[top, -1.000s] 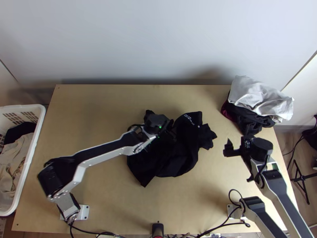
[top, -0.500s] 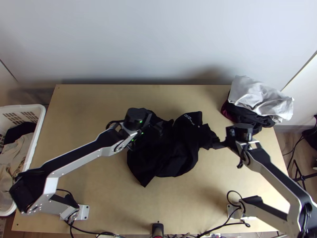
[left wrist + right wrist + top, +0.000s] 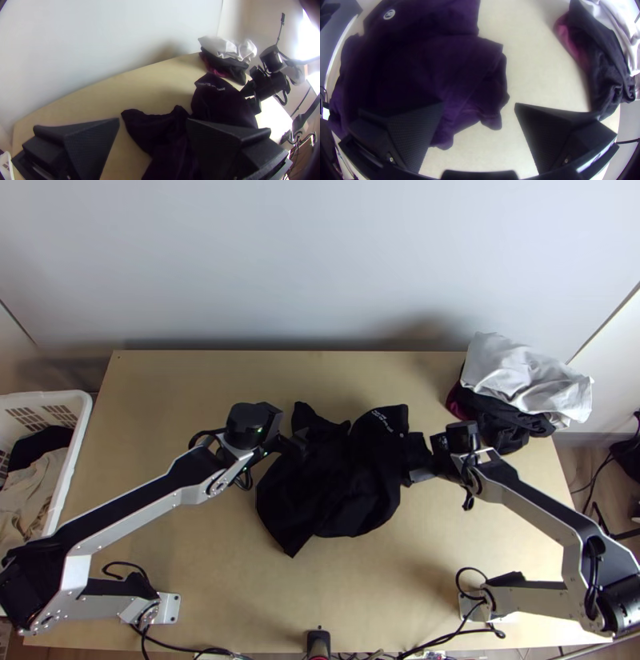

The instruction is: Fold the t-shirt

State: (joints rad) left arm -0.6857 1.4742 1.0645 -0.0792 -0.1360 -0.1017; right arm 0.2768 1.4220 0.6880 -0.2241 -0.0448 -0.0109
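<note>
A black t-shirt (image 3: 344, 480) lies bunched mid-table, with small white print near its far right part. My left gripper (image 3: 292, 444) is over the shirt's left side; in the left wrist view that gripper (image 3: 151, 121) stands open, the dark shirt (image 3: 166, 133) beyond and below its fingers. At the shirt's right edge is my right gripper (image 3: 422, 462). The right wrist view has the right gripper (image 3: 479, 105) open, one finger above the purple-looking shirt (image 3: 420, 66) and the other over bare wood. A bunched sleeve-like end lies between them.
A pile of grey, black and dark red clothes (image 3: 520, 384) rests at the table's far right corner. A white basket (image 3: 68, 460) with clothes stands left of the table (image 3: 184, 396). Bare wood surrounds the shirt, and a wall rises behind.
The left gripper has drawn back leftward across the shirt. My right gripper has moved left and away from the table's near edge, to the shirt's right edge. The shirt lies nearly as before.
</note>
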